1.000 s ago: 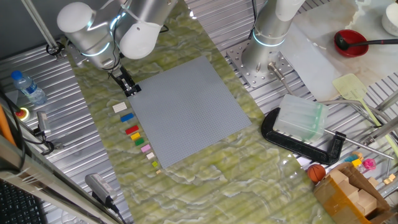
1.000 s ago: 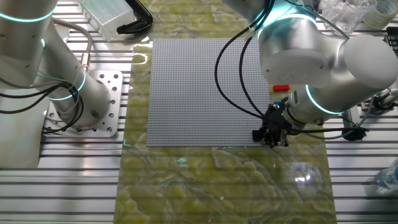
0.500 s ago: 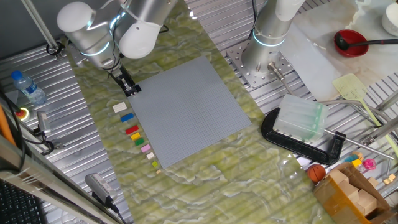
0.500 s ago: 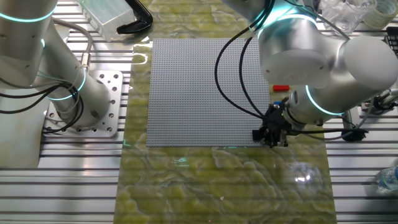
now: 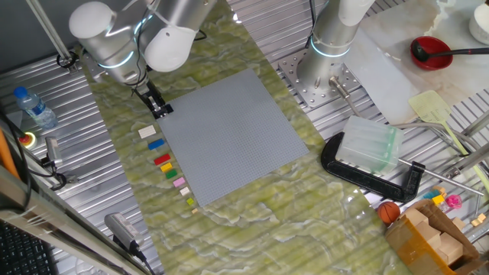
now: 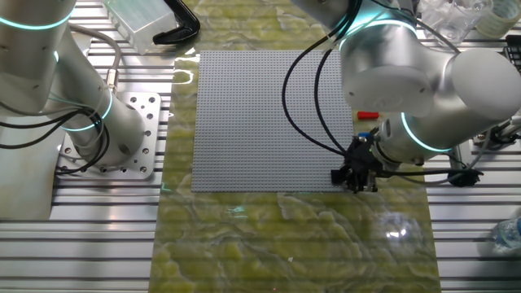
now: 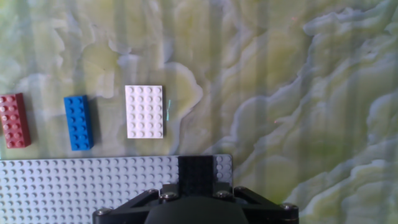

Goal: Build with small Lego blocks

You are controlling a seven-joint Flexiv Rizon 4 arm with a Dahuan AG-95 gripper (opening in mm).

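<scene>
My gripper (image 5: 160, 109) stands low over the far left corner of the large grey baseplate (image 5: 229, 137). In the hand view the gripper (image 7: 196, 186) is shut on a black brick (image 7: 196, 173) that sits on the baseplate's corner (image 7: 81, 186). The fingertips show below the hand body in the fixed views. Beyond the plate edge lie a white brick (image 7: 144, 111), a blue brick (image 7: 78, 122) and a red brick (image 7: 13, 120). In one fixed view the row runs white (image 5: 147, 131), blue (image 5: 156, 143), red (image 5: 162, 160), yellow, green, pink (image 5: 179, 182).
A second arm's base (image 5: 325, 53) stands behind the baseplate. A black clamp with a clear plastic box (image 5: 369, 149) lies at the right. A water bottle (image 5: 34, 107) lies at the far left. A black ladle in a red bowl (image 5: 432, 52) is at the back right.
</scene>
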